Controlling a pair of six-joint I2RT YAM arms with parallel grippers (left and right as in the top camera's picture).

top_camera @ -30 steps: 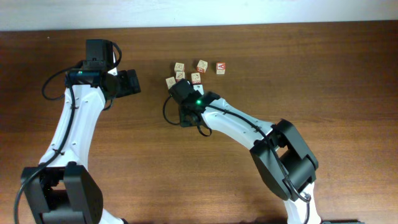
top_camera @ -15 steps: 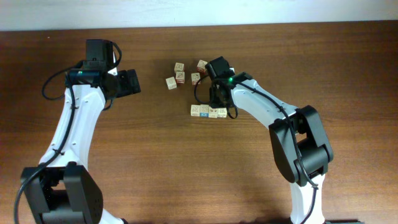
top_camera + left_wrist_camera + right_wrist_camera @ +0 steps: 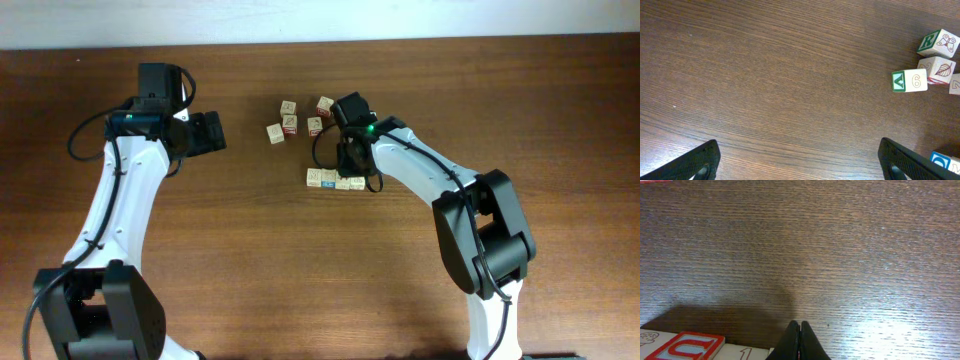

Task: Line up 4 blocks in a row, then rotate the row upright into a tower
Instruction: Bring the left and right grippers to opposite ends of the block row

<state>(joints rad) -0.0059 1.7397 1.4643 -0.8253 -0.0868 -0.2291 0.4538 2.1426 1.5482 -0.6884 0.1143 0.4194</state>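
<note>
Pale wooden blocks sit in two groups around my right gripper (image 3: 350, 166). A row of four (image 3: 328, 180), touching side by side, lies just below its tips. A loose cluster (image 3: 290, 123) lies off to one side, toward my left gripper (image 3: 212, 132).

My right gripper is pinched fully closed on nothing. Its tips meet over bare surface (image 3: 865, 255), with a block bearing a red U (image 3: 684, 348) just to their left. My left gripper is spread as wide as it goes and empty. A green V-and-6 block (image 3: 910, 81) and a green R block (image 3: 937, 42) sit ahead and to its right.

I judge the next turn belongs to a block in the row. Its blocks touch, so I should spread my right gripper first and come straight down over one block only. I'd lift it slightly before twisting, so its neighbours aren't dragged round with it.

A second ago my right arm lay across the place where the row now shows, and a red A block stood in view past the cluster. The arm has since swung over that block and uncovered the row. Over the last half second nothing has moved, and my left arm hasn't shifted at all.
</note>
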